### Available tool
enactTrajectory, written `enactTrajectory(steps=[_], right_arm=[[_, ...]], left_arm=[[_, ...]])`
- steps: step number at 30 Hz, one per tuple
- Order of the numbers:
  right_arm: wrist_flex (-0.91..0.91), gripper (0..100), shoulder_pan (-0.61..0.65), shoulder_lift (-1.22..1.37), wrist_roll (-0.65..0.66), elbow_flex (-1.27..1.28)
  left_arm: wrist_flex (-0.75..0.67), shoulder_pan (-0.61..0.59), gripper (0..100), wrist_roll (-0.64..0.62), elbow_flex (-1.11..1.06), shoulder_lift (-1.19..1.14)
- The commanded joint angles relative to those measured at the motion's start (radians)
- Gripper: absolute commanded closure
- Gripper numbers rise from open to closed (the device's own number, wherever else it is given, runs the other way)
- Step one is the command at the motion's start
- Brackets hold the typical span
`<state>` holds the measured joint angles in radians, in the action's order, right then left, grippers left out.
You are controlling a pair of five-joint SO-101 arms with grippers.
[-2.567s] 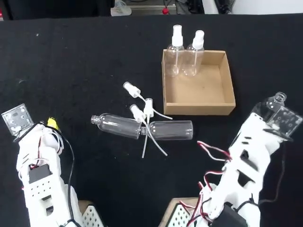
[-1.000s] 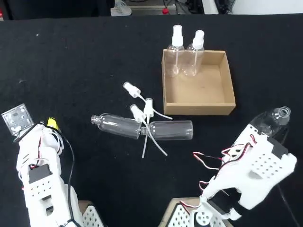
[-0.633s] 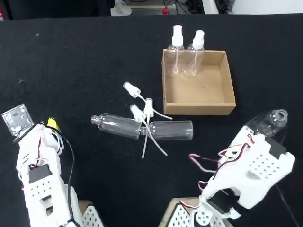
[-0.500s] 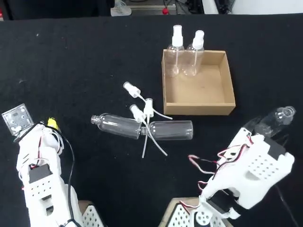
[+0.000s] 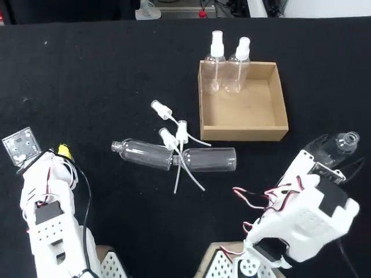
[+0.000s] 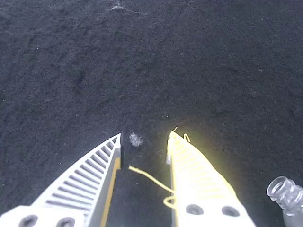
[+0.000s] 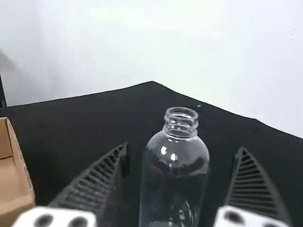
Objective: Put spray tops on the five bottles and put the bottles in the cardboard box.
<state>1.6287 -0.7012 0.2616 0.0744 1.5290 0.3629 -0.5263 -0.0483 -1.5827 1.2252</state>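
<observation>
while the right gripper (image 7: pixel 182 147) stands with its two dark fingers (image 7: pixel 97 177) spread wide, an uncapped clear bottle (image 7: pixel 174 161) rises upright between them, a gap showing on either side, so the gripper has hold of nothing. in the high view this bottle (image 5: pixel 338 145) stands on the black table (image 5: pixel 87 75) at the tip of the right arm. ahead of that gripper and off to its left sits the cardboard box (image 5: pixel 243 132), near but apart from it. inside the box, against the wall farthest from the gripper, stand two bottles with spray tops on, the left capped bottle (image 5: pixel 213 72) and the right capped bottle (image 5: pixel 236 72), touching or nearly so.

the left gripper (image 6: pixel 144 137) hangs just over the table, its white finger and yellow finger (image 6: pixel 194 175) parted a little with nothing between them. off to its right lie two uncapped bottles end to end, the nearer lying bottle (image 5: pixel 142 153) with its open neck toward this gripper and the farther lying bottle (image 5: pixel 211 159) beyond it. three loose spray tops (image 5: pixel 168 139) lie beside and across these two, their thin tubes crossing where the bottles meet.
</observation>
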Motion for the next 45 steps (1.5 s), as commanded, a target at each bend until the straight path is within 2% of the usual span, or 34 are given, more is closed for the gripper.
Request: enactTrajectory(steps=[1, 7, 10, 20, 31, 36, 45], right_arm=[[-0.167, 70.1, 0.011, -0.105, 0.008, -0.065], [-0.614, 70.1, 0.009, -0.237, 0.006, -0.232], [-0.743, 70.1, 0.014, -0.302, 0.006, -0.262], [-0.758, 70.1, 0.018, -0.456, 0.008, -0.176], [-0.767, 70.1, 0.018, -0.461, 0.014, -0.168], [-0.907, 70.1, 0.018, -0.472, 0.009, -0.177], [-0.914, 70.1, 0.018, -0.463, 0.008, -0.225]], left_arm=[[-0.020, 0.013, 84, -0.008, 0.013, 0.012], [-0.020, 0.013, 84, -0.008, 0.013, 0.012], [-0.021, 0.013, 84, -0.008, 0.015, 0.012], [-0.021, 0.013, 84, -0.008, 0.015, 0.012], [-0.021, 0.013, 84, -0.008, 0.013, 0.012], [-0.021, 0.013, 84, -0.008, 0.013, 0.012], [-0.021, 0.013, 84, -0.008, 0.013, 0.012]])
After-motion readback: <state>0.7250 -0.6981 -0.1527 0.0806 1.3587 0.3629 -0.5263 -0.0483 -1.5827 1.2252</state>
